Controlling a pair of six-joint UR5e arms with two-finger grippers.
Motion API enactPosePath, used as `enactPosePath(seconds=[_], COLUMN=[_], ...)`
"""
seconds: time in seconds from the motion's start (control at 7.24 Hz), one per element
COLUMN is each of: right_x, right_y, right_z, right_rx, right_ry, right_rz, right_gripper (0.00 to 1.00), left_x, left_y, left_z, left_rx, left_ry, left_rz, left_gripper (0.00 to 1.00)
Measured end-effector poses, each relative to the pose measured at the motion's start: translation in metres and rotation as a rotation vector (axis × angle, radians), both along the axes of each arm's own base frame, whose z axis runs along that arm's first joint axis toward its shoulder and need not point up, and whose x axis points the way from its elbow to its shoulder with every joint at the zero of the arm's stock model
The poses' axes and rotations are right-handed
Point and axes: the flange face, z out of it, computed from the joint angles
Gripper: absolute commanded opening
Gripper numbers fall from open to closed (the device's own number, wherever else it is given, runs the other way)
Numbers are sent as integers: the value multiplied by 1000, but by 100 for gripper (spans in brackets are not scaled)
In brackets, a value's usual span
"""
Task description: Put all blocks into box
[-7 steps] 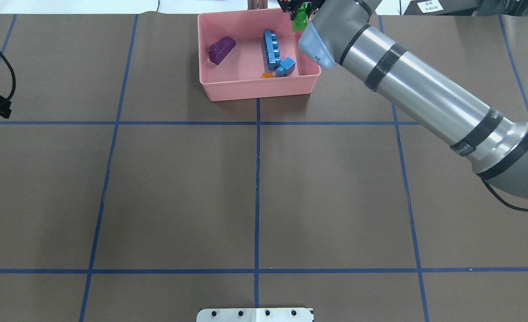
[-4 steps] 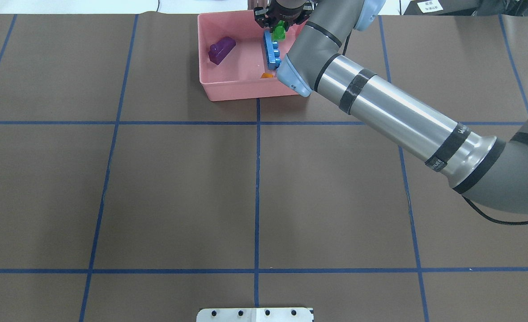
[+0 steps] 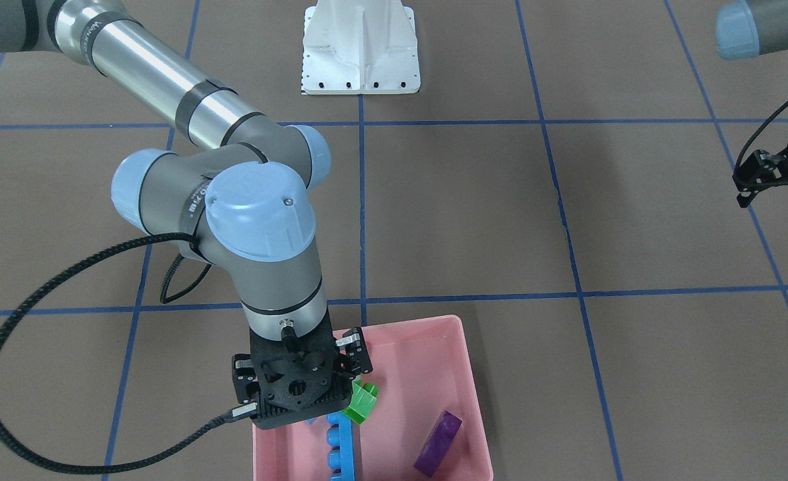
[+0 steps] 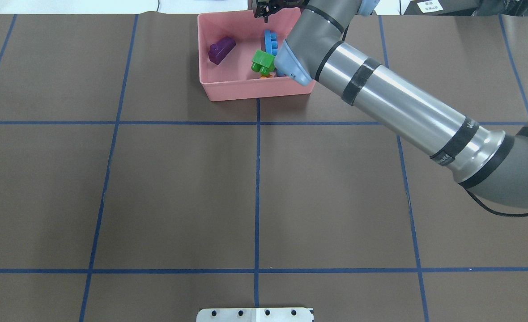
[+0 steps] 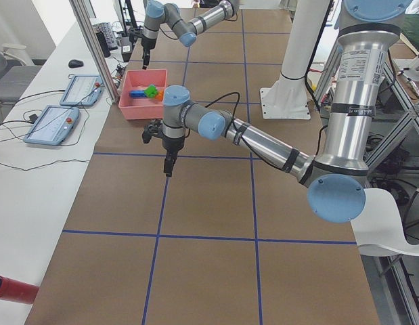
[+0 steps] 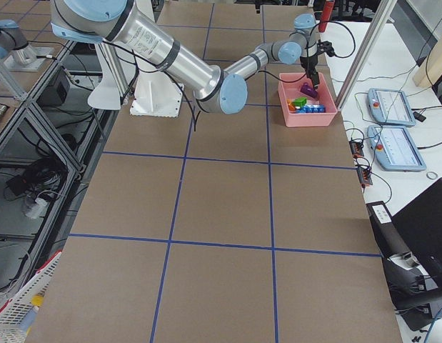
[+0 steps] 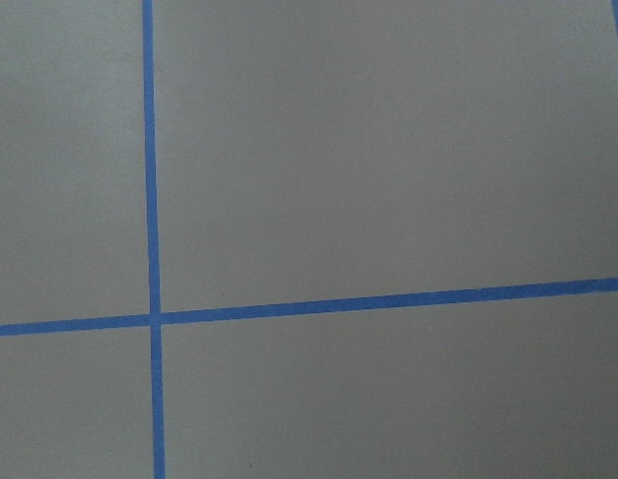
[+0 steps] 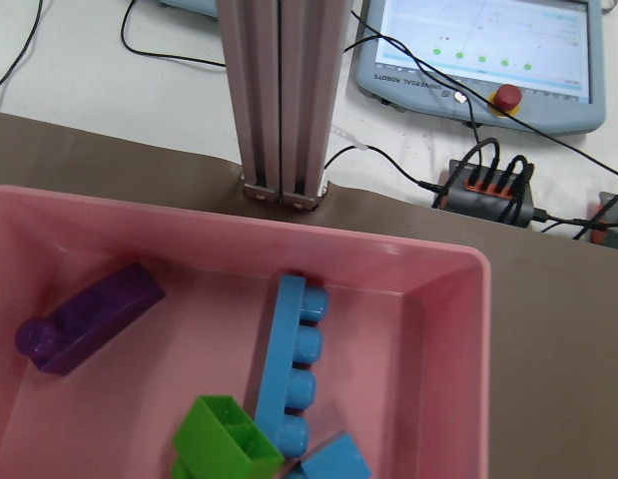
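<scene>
The pink box (image 4: 255,91) stands at the table's far edge. In it lie the purple sloped block (image 4: 221,48), the long blue block (image 4: 270,40), the green block (image 4: 262,62) and a sliver of the orange block (image 4: 266,76). The small blue block (image 8: 333,461) shows in the right wrist view beside the green block (image 8: 224,439). My right gripper (image 3: 300,374) hangs open and empty over the box's back part, above the green block (image 3: 360,403). Far from the box, my left gripper (image 3: 774,180) hovers open over bare table with nothing in it.
The white robot base (image 3: 360,53) sits at the table's near edge. Behind the box rise an aluminium post (image 8: 279,100) and control tablets (image 8: 478,55) with cables. My right forearm (image 4: 402,107) slants across the table's right half.
My right gripper swung left over the box and let go of the green block, which now lies in the box near its front wall. The left gripper drifted left, nearly out of the overhead view.
</scene>
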Motion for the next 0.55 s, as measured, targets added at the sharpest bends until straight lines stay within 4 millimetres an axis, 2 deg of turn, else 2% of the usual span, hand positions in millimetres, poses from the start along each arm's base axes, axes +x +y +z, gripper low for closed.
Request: enactPosePath(seconds=[0.14,0.28,0.41,0.55], right_x=[48,103,162,227], right_y=[-3,-6,-7,-8], right_z=[-11,0,39,98], right_rx=[-17,-35,-42,-40], right_ry=[32,50,60,64], right_rz=[-47,-84,-126,-180], right_gripper=[100,100,100,100], left_x=[-1,-2,-7,-18], left_y=[-1,-2,-4,-6], left_z=[0,2,3,7], left_rx=[6,12,19,34], left_ry=[-2,-14,-30,-50], left_rz=[-4,-12,-18,8], left_gripper=[100,100,100,100])
